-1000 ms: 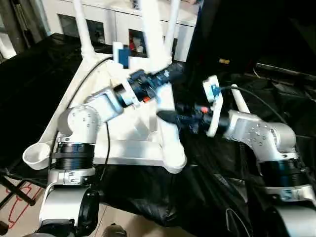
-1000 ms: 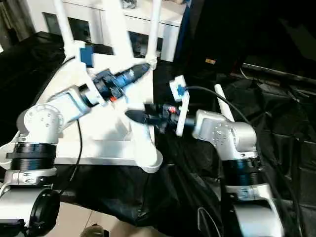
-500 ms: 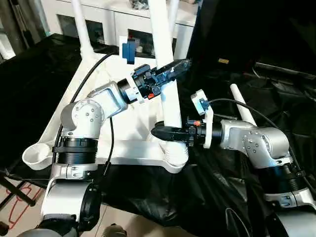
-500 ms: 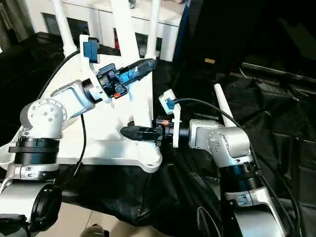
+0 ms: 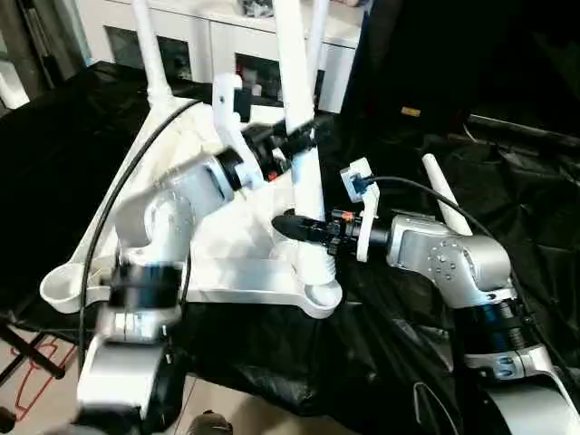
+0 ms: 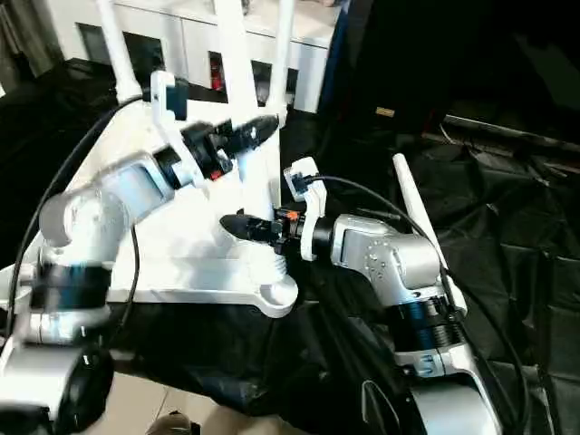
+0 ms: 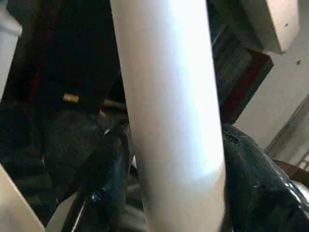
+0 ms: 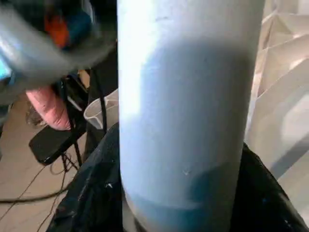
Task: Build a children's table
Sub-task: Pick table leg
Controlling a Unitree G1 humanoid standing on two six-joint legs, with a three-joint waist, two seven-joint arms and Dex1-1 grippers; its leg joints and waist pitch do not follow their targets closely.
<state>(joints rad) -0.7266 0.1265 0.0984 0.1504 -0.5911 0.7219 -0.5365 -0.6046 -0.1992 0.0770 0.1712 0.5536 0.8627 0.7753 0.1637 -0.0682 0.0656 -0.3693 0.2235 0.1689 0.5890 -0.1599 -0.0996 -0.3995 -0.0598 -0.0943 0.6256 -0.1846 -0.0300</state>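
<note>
Black sheeting (image 5: 426,353) covers the work surface, and behind it stands a white cabinet (image 5: 227,41) with glass doors. On the sheeting lies the children's table top (image 5: 227,263), upside down with its ribbed underside up, and round sockets at the corners; 1 empty socket (image 5: 62,285) shows at the near left corner.

2 end effectors work on 1 upright leg (image 5: 304,172), which is held just above the near right corner socket (image 5: 319,294). The left end effector (image 5: 294,140) is higher up on this leg; in the left wrist view its black fingers (image 7: 108,179) sit on both sides of the white tube, closed around it. The right end effector (image 5: 304,227) is lower, just above the socket; in the right wrist view its dark fingers (image 8: 91,193) also flank the tube on both sides, gripping it.

Legs counted: 4. The gripped 1 is held above its socket, and 2 stand upright on the top: 1 at the far left corner (image 5: 148,50), and 1 at the far right (image 5: 317,36) behind the gripped leg. The 4th leg (image 5: 446,198) lies on the black sheeting to the right, beside the right forearm (image 5: 444,258), apart from the top.
</note>
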